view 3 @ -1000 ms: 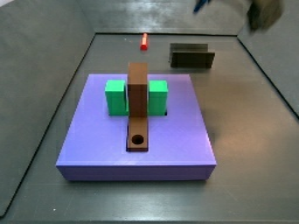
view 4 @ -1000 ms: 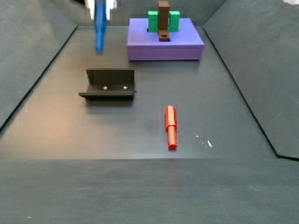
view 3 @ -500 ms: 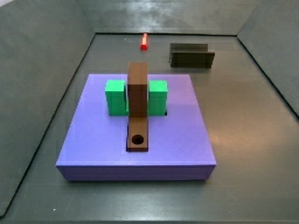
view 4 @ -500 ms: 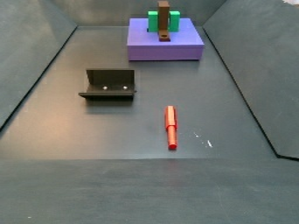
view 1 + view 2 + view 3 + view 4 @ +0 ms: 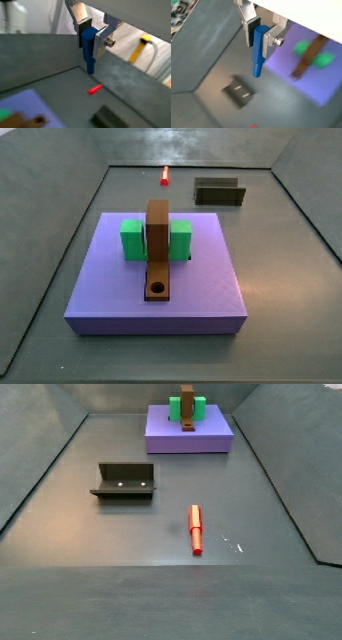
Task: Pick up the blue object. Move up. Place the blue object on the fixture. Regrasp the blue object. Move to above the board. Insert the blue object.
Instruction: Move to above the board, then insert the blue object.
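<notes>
Floor: I am looking at a dark grey, matt floor (image 5: 80,584) enclosed by sloping grey walls in both side views; a faint light patch is showing at the far wall.

Gripper (image 5: 92,31): appearing only in the wrist views, high above the floor and outside both side views. Its silver fingers (image 5: 250,26) are closing on the upper end of the blue object (image 5: 89,50), gripping it between the dark pads.

Blue object: a slim blue peg with a faceted body and a thinner round tip, uniform in colour. Its long axis is running in line with the fingers, the free end pointing down at a slant toward the floor; also seen hanging so here (image 5: 258,55).

Board (image 5: 158,278): a purple-blue square slab, carrying two green blocks (image 5: 134,238) and a long brown bar (image 5: 158,248) whose round hole is sitting at the bar's 6 o'clock end in a side view.

Fixture (image 5: 124,481): a dark notched bracket, well apart from the board, lying at about 10 o'clock from the red peg (image 5: 195,529) in a side view.

Red peg: lying flat on the floor, untouched.
</notes>
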Motion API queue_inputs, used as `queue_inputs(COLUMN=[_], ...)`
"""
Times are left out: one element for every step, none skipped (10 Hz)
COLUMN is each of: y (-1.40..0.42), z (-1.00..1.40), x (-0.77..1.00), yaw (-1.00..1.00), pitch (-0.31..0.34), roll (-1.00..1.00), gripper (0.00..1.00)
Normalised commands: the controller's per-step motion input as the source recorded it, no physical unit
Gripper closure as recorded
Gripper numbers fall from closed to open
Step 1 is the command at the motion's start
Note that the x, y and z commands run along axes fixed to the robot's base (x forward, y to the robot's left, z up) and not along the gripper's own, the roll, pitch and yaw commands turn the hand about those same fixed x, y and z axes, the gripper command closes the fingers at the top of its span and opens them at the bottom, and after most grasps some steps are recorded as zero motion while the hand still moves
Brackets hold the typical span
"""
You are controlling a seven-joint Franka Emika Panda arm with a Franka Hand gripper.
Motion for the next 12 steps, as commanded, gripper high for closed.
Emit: queue_inputs(y=[-0.5, -0.14, -0.04, -0.04, 0.0, 0.02, 0.02, 0.01, 0.0, 0.0, -0.1, -0.29], z=[0.09, 0.0, 0.01, 0.03, -0.01, 0.0, 0.0, -0.01, 0.0, -0.12, -0.21, 0.0], x=[-0.42, -0.17, -0.06, -0.07, -0.09, -0.08, -0.07, -0.04, 0.0, 0.0, 0.0, 0.0], yaw=[-0.01, -0.01, -0.01, 0.0, 0.0, 0.0, 0.0, 0.0, -0.01, -0.08, -0.22, -0.13], pitch=[0.068, 0.07, 0.067, 0.048, 0.005, -0.02, -0.033, -0.033, 0.0, 0.0, -0.039, -0.02], roll=[-1.0, -1.0, -1.0, -1.0, -0.83, -0.6, -0.41, -0.24, 0.0, -0.01, -0.42, -0.5], gripper=[1.0, 1.0, 1.0, 1.0, 1.0, 1.0, 1.0, 1.0, 1.0, 1.0, 1.0, 1.0])
